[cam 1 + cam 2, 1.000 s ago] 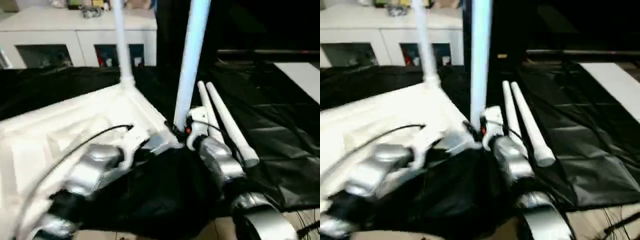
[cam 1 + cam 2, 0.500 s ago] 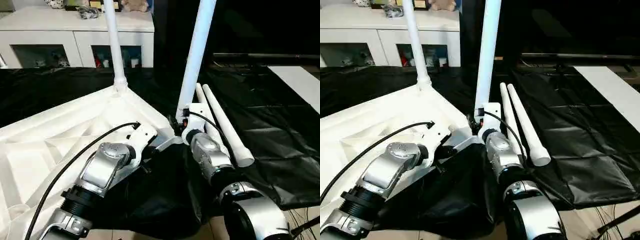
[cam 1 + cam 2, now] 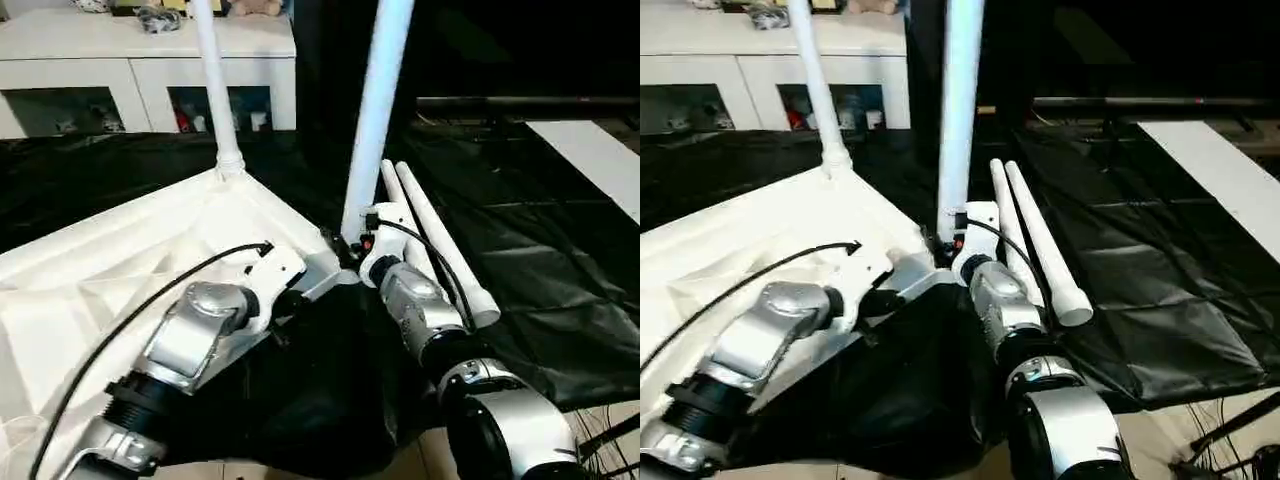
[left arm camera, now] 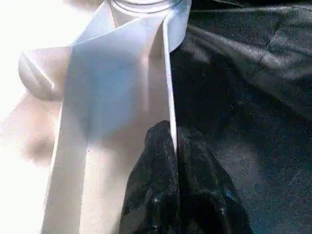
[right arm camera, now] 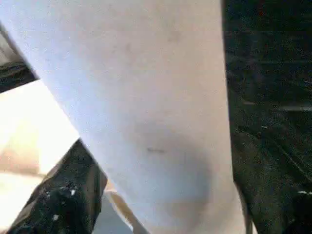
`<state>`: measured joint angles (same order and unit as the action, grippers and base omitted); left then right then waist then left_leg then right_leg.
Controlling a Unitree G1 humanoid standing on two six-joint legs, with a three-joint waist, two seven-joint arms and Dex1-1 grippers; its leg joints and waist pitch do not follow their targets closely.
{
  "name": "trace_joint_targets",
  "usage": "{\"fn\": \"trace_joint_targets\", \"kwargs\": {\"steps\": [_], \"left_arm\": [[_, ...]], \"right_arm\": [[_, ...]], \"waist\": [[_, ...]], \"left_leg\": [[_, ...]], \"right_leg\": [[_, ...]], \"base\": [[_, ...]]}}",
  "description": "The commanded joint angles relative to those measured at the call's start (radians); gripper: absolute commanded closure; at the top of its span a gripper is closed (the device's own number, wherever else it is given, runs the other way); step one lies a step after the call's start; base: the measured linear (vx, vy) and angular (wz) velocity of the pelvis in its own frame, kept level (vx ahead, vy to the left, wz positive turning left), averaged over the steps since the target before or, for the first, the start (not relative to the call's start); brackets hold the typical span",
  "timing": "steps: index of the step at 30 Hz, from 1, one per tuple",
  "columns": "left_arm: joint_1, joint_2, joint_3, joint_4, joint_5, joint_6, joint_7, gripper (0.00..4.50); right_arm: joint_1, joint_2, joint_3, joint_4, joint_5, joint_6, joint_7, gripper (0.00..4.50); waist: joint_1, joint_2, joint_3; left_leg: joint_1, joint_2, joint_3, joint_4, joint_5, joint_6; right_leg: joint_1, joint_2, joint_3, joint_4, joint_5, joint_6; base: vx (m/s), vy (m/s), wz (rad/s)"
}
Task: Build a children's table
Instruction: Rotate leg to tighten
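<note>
So the tabletop (image 3: 150, 260) is lying upside down on the black sheet (image 3: 540, 260), and one leg (image 3: 212, 90) is already standing up out of the far corner socket. The second leg (image 3: 375, 110) is upright at the near corner, right where the right gripper (image 3: 352, 245) is working, and the other two spare legs (image 3: 435, 245) are lying side by side on the sheet just to the right of that arm.

The left gripper (image 4: 173, 161) is pressed together on the thin raised rim (image 4: 167, 83) of the tabletop just below that corner socket, so it's basically acting as the clamp. On the right one I can see one black finger (image 5: 58, 195) against the leg, with the leg filling the wrist view, so I'd say it's pinching the leg near its base, though the other finger is hidden.

My read is the step here is seating that second leg. To do it well, I'd keep the left pinch firm so the top doesn't skate on the slippery sheet, keep the leg dead straight over the socket, then push or twist down evenly. If it goes in tilted it'll probably jam or lever the corner up
</note>
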<state>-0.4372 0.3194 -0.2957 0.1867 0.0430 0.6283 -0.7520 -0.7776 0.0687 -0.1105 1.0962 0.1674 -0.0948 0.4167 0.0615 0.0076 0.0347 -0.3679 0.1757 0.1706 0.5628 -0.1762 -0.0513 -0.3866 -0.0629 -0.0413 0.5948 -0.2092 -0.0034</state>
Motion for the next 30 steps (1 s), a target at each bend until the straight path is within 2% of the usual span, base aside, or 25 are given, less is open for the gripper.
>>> {"fn": "trace_joint_targets", "kwargs": {"steps": [1,2,3,7,8,9,10,11,12,14,15,17,19,21,24,25,27,29,30], "left_arm": [[-0.008,-0.008,-0.043,-0.030,-0.013,-0.039,-0.047,4.50],[-0.006,0.007,-0.040,-0.025,-0.014,-0.058,-0.057,4.50],[-0.004,0.016,-0.038,-0.023,-0.015,-0.070,-0.065,4.50],[0.015,0.069,-0.031,-0.036,-0.038,-0.163,-0.145,4.50],[0.020,0.078,-0.029,-0.040,-0.045,-0.183,-0.161,4.50],[0.036,0.099,-0.014,-0.056,-0.071,-0.211,-0.203,4.50],[0.045,0.114,-0.004,-0.063,-0.085,-0.226,-0.225,4.50],[0.045,0.115,-0.003,-0.063,-0.086,-0.227,-0.226,4.50],[0.064,0.153,0.014,-0.068,-0.106,-0.261,-0.273,4.50],[0.073,0.169,0.020,-0.072,-0.114,-0.277,-0.294,4.50],[0.083,0.186,0.031,-0.075,-0.129,-0.292,-0.317,4.50],[0.092,0.205,0.048,-0.077,-0.144,-0.303,-0.338,4.50],[0.097,0.229,0.061,-0.067,-0.150,-0.332,-0.351,4.50],[0.097,0.244,0.072,-0.050,-0.149,-0.364,-0.357,4.50],[0.087,0.250,0.089,-0.029,-0.154,-0.389,-0.360,4.50],[0.082,0.246,0.096,-0.024,-0.157,-0.392,-0.356,4.22],[0.073,0.234,0.107,-0.029,-0.187,-0.366,-0.371,3.95],[0.066,0.222,0.101,-0.034,-0.196,-0.368,-0.374,3.79],[0.059,0.209,0.089,-0.022,-0.180,-0.393,-0.354,3.65]], "right_arm": [[0.016,0.028,0.049,-0.009,-0.004,0.041,0.091,0.58],[0.025,0.012,0.066,-0.033,-0.009,0.049,0.132,0.47],[0.031,0.000,0.079,-0.047,-0.014,0.053,0.155,0.30],[0.063,-0.063,0.124,-0.116,-0.037,0.072,0.256,0.11],[0.069,-0.074,0.132,-0.128,-0.040,0.075,0.275,0.04],[0.086,-0.105,0.154,-0.162,-0.056,0.079,0.326,0.04],[0.100,-0.129,0.172,-0.186,-0.073,0.075,0.361,0.04],[0.100,-0.130,0.173,-0.187,-0.073,0.075,0.363,0.04],[0.137,-0.178,0.212,-0.252,-0.090,0.081,0.453,0.04],[0.153,-0.197,0.226,-0.284,-0.086,0.093,0.493,0.04],[0.176,-0.221,0.243,-0.329,-0.075,0.109,0.540,0.04],[0.199,-0.245,0.260,-0.375,-0.065,0.119,0.590,0.04],[0.220,-0.266,0.271,-0.420,-0.054,0.133,0.628,0.04],[0.234,-0.276,0.273,-0.448,-0.049,0.142,0.646,0.04],[0.258,-0.287,0.279,-0.500,-0.042,0.168,0.663,0.04],[0.264,-0.290,0.281,-0.514,-0.040,0.177,0.666,0.01],[0.274,-0.292,0.282,-0.538,-0.037,0.193,0.668,0.00],[0.281,-0.294,0.285,-0.553,-0.035,0.204,0.665,0.00],[0.284,-0.295,0.287,-0.560,-0.035,0.207,0.663,0.00]], "waist": [[0.006,0.010,-0.036],[0.006,0.013,-0.038],[0.006,0.010,-0.040],[0.014,0.010,-0.042],[0.015,0.010,-0.046],[0.021,0.013,-0.049],[0.027,0.013,-0.056],[0.027,0.013,-0.056],[0.036,0.013,-0.067],[0.042,0.013,-0.067],[0.042,0.011,-0.065],[0.047,0.013,-0.063],[0.049,0.010,-0.058],[0.050,0.011,-0.053],[0.050,0.010,-0.047],[0.050,0.011,-0.046],[0.052,0.010,-0.047],[0.053,0.014,-0.046],[0.053,0.010,-0.046]], "left_leg": [[0.017,0.052,-0.025,-0.083,-0.432,-0.029],[0.017,0.053,-0.023,-0.082,-0.404,-0.026],[0.012,0.053,-0.021,-0.082,-0.370,-0.018],[0.013,0.054,-0.015,-0.076,-0.299,0.008],[0.007,0.055,-0.015,-0.074,-0.262,0.015],[0.009,0.056,-0.014,-0.072,-0.235,0.019],[0.006,0.055,-0.009,-0.061,-0.147,0.037],[0.006,0.055,-0.009,-0.061,-0.147,0.037],[0.001,0.050,-0.008,-0.046,-0.031,0.068],[-0.001,0.050,-0.005,-0.034,0.028,0.100],[-0.002,0.050,-0.004,-0.034,0.024,0.107],[-0.002,0.054,-0.003,-0.036,-0.022,0.109],[0.000,0.057,-0.003,-0.042,-0.082,0.094],[0.004,0.060,-0.002,-0.048,-0.147,0.063],[0.005,0.060,-0.001,-0.055,-0.188,0.030],[0.005,0.060,-0.002,-0.056,-0.201,0.023],[0.009,0.059,-0.002,-0.056,-0.220,0.005],[0.009,0.059,-0.001,-0.056,-0.218,0.000],[0.008,0.059,-0.002,-0.056,-0.219,-0.002]], "right_leg": [[0.010,-0.086,0.046,-0.094,-0.395,-0.157],[0.011,-0.084,0.046,-0.091,-0.364,-0.165],[0.017,-0.083,0.045,-0.087,-0.329,-0.173],[0.020,-0.081,0.044,-0.081,-0.256,-0.199],[0.027,-0.080,0.043,-0.074,-0.217,-0.205],[0.027,-0.079,0.042,-0.071,-0.181,-0.209],[0.032,-0.075,0.041,-0.052,-0.024,-0.233],[0.032,-0.075,0.041,-0.052,-0.024,-0.233],[0.040,-0.066,0.033,-0.029,0.156,-0.247],[0.035,-0.058,0.028,-0.018,0.271,-0.260],[0.034,-0.058,0.027,-0.019,0.273,-0.263],[0.035,-0.066,0.028,-0.022,0.215,-0.264],[0.035,-0.067,0.028,-0.031,0.122,-0.254],[0.031,-0.071,0.032,-0.041,0.006,-0.241],[0.028,-0.071,0.036,-0.049,-0.096,-0.220],[0.027,-0.071,0.037,-0.051,-0.117,-0.214],[0.025,-0.074,0.040,-0.054,-0.165,-0.202],[0.024,-0.074,0.040,-0.056,-0.162,-0.211],[0.026,-0.071,0.039,-0.054,-0.154,-0.210]], "base": [[0.000,0.000,0.00],[0.000,0.000,0.00],[0.000,0.000,0.00],[0.014,-0.004,0.01],[0.056,-0.016,0.03],[0.064,-0.012,0.00],[0.066,-0.006,0.00],[0.066,-0.006,0.00],[0.056,0.004,-0.01],[0.000,0.000,0.00],[0.000,0.000,0.00],[0.000,0.000,0.00],[0.000,0.000,0.00],[0.000,0.000,0.00],[0.000,0.000,0.00],[0.000,0.000,0.00],[0.000,0.000,0.00],[0.000,0.000,0.00],[0.000,0.000,0.00]]}}
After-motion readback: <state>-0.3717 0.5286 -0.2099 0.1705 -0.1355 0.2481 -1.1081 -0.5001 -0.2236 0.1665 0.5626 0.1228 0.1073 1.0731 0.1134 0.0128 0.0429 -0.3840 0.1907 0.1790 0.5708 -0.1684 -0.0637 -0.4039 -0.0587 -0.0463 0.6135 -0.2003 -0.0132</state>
